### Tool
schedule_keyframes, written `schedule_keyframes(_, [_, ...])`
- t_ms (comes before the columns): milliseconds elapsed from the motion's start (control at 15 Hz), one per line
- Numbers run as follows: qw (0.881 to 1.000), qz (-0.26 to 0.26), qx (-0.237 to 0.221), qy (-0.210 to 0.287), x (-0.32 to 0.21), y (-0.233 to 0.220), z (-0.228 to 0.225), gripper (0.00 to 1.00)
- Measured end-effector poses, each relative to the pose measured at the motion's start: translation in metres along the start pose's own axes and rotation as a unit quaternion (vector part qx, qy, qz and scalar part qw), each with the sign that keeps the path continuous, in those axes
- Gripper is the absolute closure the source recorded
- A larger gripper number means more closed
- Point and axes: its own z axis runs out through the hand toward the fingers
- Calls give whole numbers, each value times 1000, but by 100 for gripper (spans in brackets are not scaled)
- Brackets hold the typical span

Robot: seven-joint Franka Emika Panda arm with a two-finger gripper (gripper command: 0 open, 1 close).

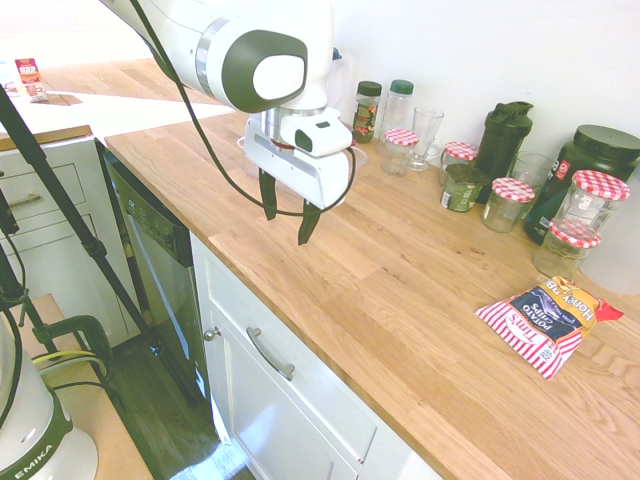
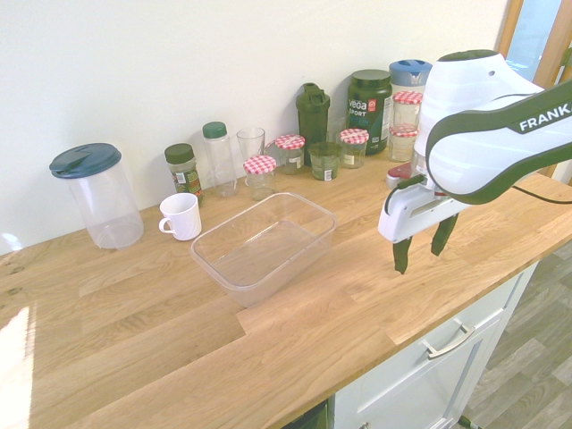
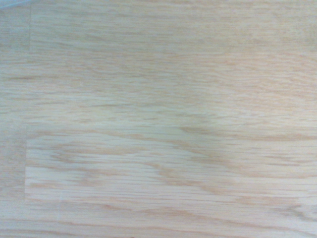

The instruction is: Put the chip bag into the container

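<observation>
The task looks barely begun. The chip bag [image 1: 545, 318] lies flat on the wooden desk [image 1: 400, 270] in the first exterior view, well apart from the pincer [image 1: 287, 212], near the cluster of checked-lid jars [image 1: 578, 225] by the wall. The pincer hangs above bare wood with its two dark fingers spread and nothing between them, pointing down; the second exterior view shows the same empty, open pincer [image 2: 420, 248] clear of the surface. The container [image 2: 264, 245], a clear shallow tub, sits on the desk in that view, just beside a white mug [image 2: 182, 215] and in front of a row of bottles and jars, and it appears empty, though its clear walls make that a little hard to confirm. The bag does not show in the second exterior view and the container does not show in the first, so how the two lie relative to each other cannot be read directly. The wrist view shows only wood grain, which fits a pincer over neither object. Everything is left to do: reach the bag, grip it, carry it over and release it inside the tub.
</observation>
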Motion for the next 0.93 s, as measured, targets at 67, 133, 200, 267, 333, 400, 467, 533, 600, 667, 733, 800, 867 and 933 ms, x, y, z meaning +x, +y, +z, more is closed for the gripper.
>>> schedule_keyframes(67, [1000, 0, 0, 0, 0, 0, 0, 0])
schedule_keyframes(133, [1000, -1, -1, 1, 0, 0, 0, 0])
schedule_keyframes(200, [1000, -2, -3, 6, 2, 1, -1, 0])
schedule_keyframes(267, [1000, 0, -4, 14, 7, 4, -5, 0])
schedule_keyframes(333, [1000, 5, -3, 24, 16, 9, -12, 0])
schedule_keyframes(400, [999, 16, -3, 35, 30, 17, -20, 0])
schedule_keyframes(467, [999, 30, -3, 45, 47, 27, -29, 0])
schedule_keyframes(533, [997, 46, -5, 54, 66, 37, -39, 0])
schedule_keyframes(600, [996, 60, -8, 67, 89, 48, -50, 0])
schedule_keyframes(667, [994, 74, -12, 81, 113, 58, -59, 0])
schedule_keyframes(733, [992, 88, -15, 91, 137, 66, -66, 0])
schedule_keyframes(800, [990, 99, -19, 97, 161, 71, -68, 0])
schedule_keyframes(867, [988, 109, -22, 103, 185, 73, -70, 0])
schedule_keyframes(933, [987, 116, -25, 109, 206, 73, -70, 0])
